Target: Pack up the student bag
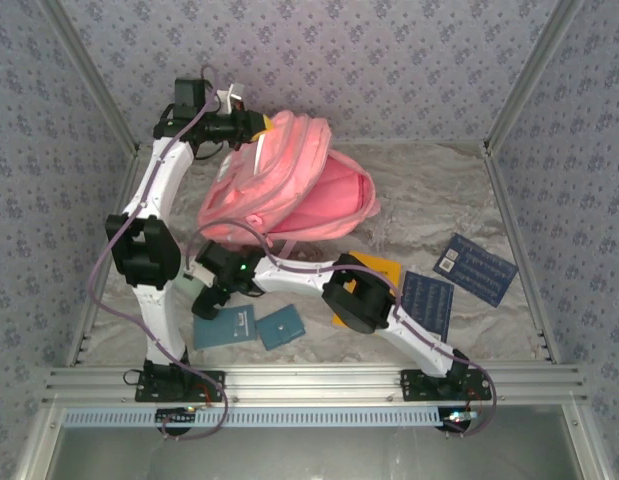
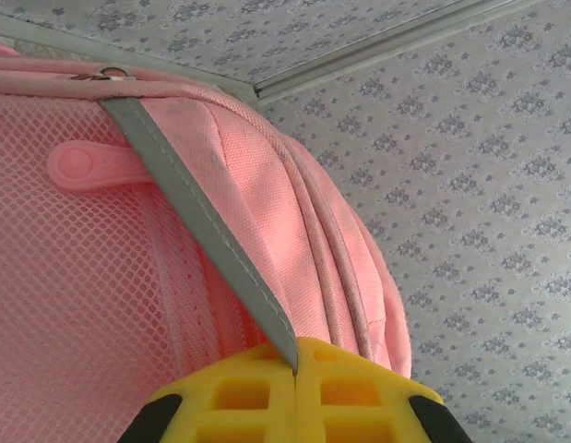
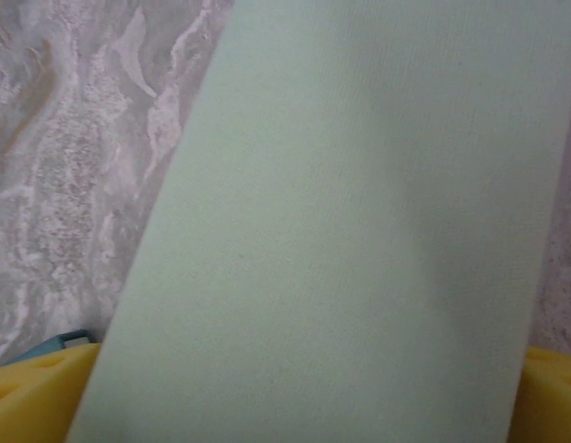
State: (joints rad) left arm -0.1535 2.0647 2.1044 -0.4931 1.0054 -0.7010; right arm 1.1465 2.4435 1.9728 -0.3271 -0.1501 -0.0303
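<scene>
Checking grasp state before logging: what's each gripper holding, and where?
Left gripper is shut on the student bag, pinching its grey trim strip near the top. Right gripper straddles a pale green book, jaws wide; a hold cannot be told.

I see the student bag (image 1: 279, 180) as soft pink woven cloth, matt, with a fine visible weave. Its mesh panel (image 2: 82, 295) is open pink netting. The stripe (image 2: 202, 240) across it looks like smooth grey tape with a stitched edge and a slight sheen. The zip pull (image 2: 91, 166) seems to be smooth, rubbery pink plastic. My left gripper (image 2: 295, 362) is matt yellow moulded plastic. The pale green cover (image 3: 340, 231) is matt with a faint linen-like grain. The table sheet (image 3: 64, 185) is grey and flat, with a printed marble pattern. The frame rails (image 1: 309, 382) are ribbed bare metal.
</scene>
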